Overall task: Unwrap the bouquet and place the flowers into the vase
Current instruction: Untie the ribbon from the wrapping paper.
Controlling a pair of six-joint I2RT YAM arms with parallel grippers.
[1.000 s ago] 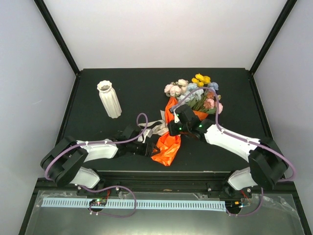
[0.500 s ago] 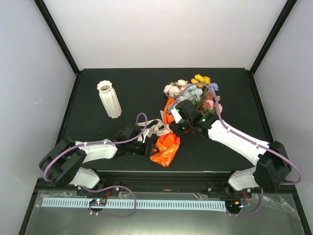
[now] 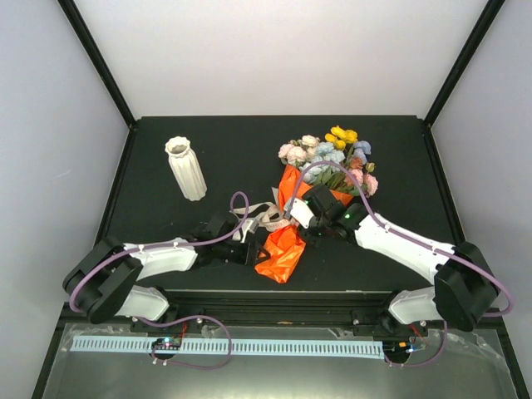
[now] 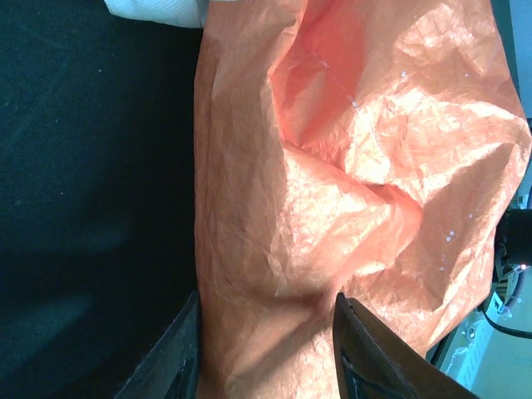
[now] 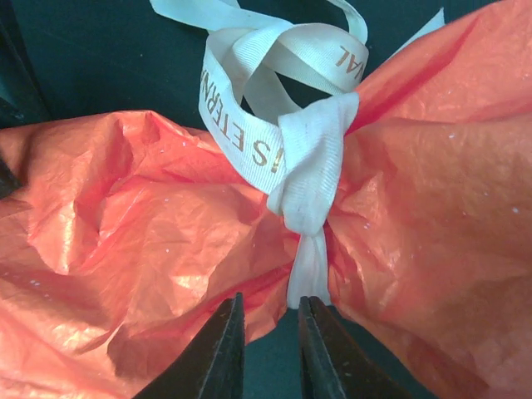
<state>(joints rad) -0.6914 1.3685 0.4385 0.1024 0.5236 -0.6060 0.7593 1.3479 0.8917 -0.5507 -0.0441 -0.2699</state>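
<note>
Soft, even light fell from above: white walls (image 3: 274, 50) bright, black table (image 3: 233, 150) matte, shadows faint. Through my left wrist camera the orange paper (image 4: 349, 166) glowed, dark in its folds, blurred at the near edge. My right wrist camera showed the ribbon (image 5: 312, 158) sharp, lettering legible.

One vase (image 3: 186, 169), one bouquet (image 3: 326, 156) in orange paper, one cream ribbon (image 5: 309, 170), one dark surface (image 3: 237, 141). Two grippers: left gripper (image 4: 266, 359), right gripper (image 5: 270, 349). Blooms too bunched to count.

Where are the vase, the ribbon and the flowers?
vase (image 3: 187, 171), top view, ribbed body.
ribbon (image 5: 313, 166), right wrist view, the knot.
flowers (image 3: 328, 155), top view, middle blooms.
</note>
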